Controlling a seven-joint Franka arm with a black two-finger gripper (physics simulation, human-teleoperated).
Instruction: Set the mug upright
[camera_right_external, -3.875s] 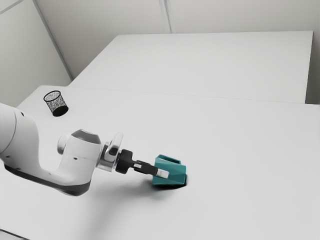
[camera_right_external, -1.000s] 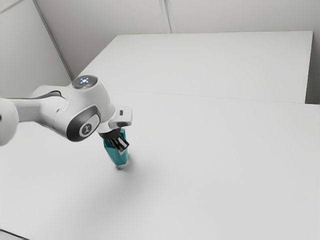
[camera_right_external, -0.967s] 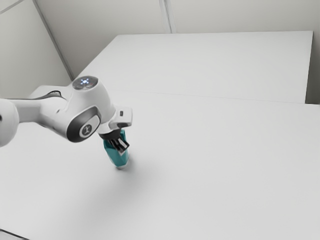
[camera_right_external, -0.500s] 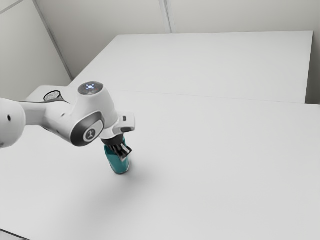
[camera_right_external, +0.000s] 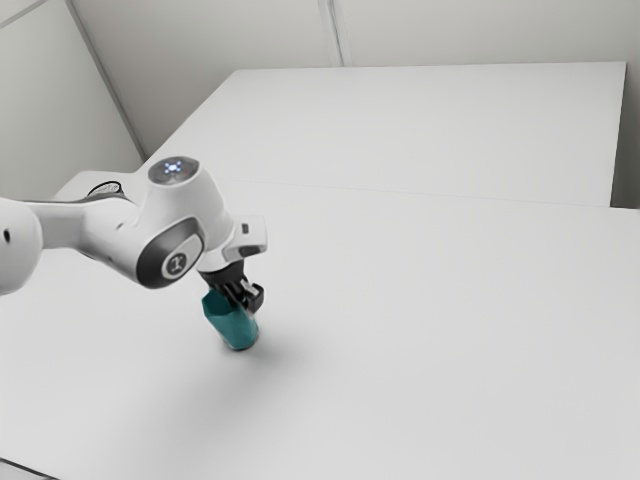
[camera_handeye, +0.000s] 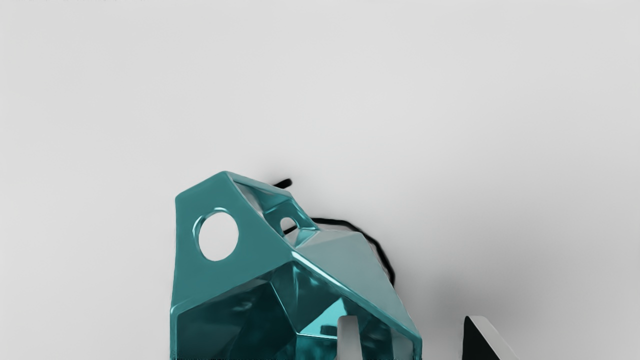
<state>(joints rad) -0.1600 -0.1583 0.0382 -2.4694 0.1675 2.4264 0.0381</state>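
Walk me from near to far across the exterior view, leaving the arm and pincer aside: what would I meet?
Dark line in the near left corner → teal mug → black-rimmed holder, partly behind the arm → far white tabletop → back wall.

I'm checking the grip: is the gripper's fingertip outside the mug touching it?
Apart. The wrist view shows a strip of bare table between the mug and the outer fingertip.

This looks like a plain lab or test room; 1 white robot arm (camera_right_external: 185, 215) reaches over a smooth white table (camera_right_external: 430, 380); a 2nd white surface (camera_right_external: 430, 125) lies beyond; pale walls (camera_right_external: 480, 30) rise behind.
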